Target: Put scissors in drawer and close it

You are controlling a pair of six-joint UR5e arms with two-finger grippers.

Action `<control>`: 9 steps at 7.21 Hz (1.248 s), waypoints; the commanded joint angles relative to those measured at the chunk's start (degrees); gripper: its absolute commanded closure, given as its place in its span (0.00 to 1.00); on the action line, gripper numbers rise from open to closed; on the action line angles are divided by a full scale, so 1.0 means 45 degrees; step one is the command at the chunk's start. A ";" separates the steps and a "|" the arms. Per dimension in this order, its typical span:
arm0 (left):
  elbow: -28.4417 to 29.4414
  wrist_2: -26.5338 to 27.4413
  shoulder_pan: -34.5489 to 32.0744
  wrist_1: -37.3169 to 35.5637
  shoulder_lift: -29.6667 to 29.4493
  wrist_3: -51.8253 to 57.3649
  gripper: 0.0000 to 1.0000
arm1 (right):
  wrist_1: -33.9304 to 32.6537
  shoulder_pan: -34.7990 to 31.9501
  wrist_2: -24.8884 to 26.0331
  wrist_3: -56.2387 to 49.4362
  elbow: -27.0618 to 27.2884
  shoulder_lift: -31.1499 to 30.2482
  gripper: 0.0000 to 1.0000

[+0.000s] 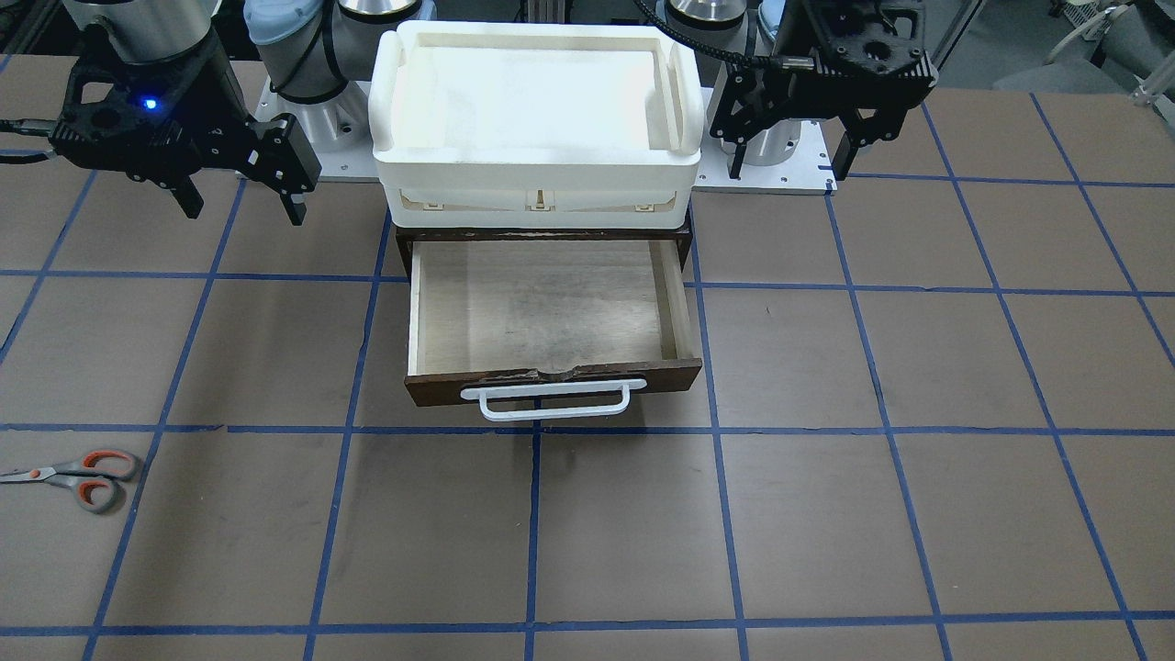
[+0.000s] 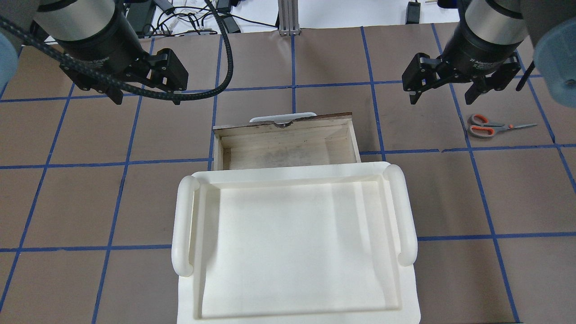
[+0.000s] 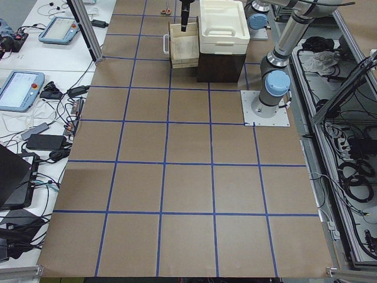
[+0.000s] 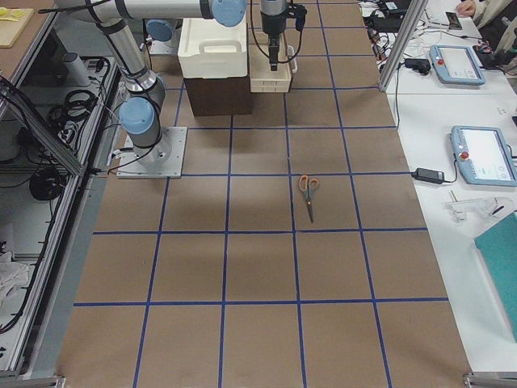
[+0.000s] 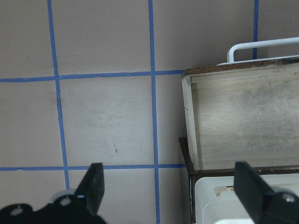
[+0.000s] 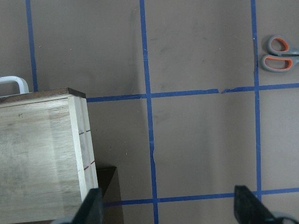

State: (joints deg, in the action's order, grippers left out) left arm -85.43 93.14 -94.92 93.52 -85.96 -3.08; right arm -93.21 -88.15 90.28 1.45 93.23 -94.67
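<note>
scissors out on the bench, drawer open

found the scissors [image 1: 78,477] flat on the bench [image 1: 826,514], out on the robot's right side, well apart from the drawer [image 1: 542,303] and not in it. saw the blades shut and pointing away from the drawer, with the orange-lined loops turned toward it and just beside a blue tape line [image 2: 464,121].

noted the drawer standing out from a dark cabinet [image 4: 214,99], with pale plywood floor showing and with chipped brown front and white handle [image 1: 551,401] facing away from the robot. saw a white tray [image 1: 537,96] sitting on top of the cabinet and covering the drawer's back edge in the overhead view.

caught the left fingers [image 5: 94,184] spread wide and gripping nothing, hanging above the bench off the drawer's left side. from the left wrist view, looked down on the drawer's left wall and part of the handle.

caught the right fingers [image 6: 246,203] likewise spread wide and gripping nothing, hanging above the bench between the drawer and the scissors, touching neither. from the right wrist view, took in the drawer's right front corner at one edge and the scissors' loops at the opposite upper corner.
</note>
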 commanded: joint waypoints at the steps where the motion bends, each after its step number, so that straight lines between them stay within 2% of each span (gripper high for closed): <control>1: 0.0000 0.0006 0.0000 0.0000 0.0000 0.0000 0.00 | -0.0049 0.0019 0.0015 -0.0010 0.0004 0.0023 0.00; 6: 0.0000 0.0006 0.0000 0.0000 0.0000 0.0000 0.00 | -0.0049 0.0019 -0.0200 -0.0146 0.0004 0.0023 0.00; 7: 0.0000 0.0006 0.0000 0.0000 0.0000 0.0000 0.00 | -0.0165 0.0174 -0.0219 -0.0727 -0.0015 0.0100 0.00; 8: 0.0000 0.0006 0.0000 0.0000 0.0000 0.0000 0.00 | -0.0785 0.0195 -0.0219 -0.2434 -0.0016 0.0159 0.00; 9: 0.0000 -0.0013 0.0000 -0.0019 0.0000 0.0019 0.00 | -0.0811 0.0253 -0.0181 -0.2760 -0.0016 0.0198 0.00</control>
State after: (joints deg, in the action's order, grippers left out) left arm -85.43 93.14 -94.92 93.49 -85.96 -3.06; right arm -95.78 -87.32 89.36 -7.01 93.18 -94.04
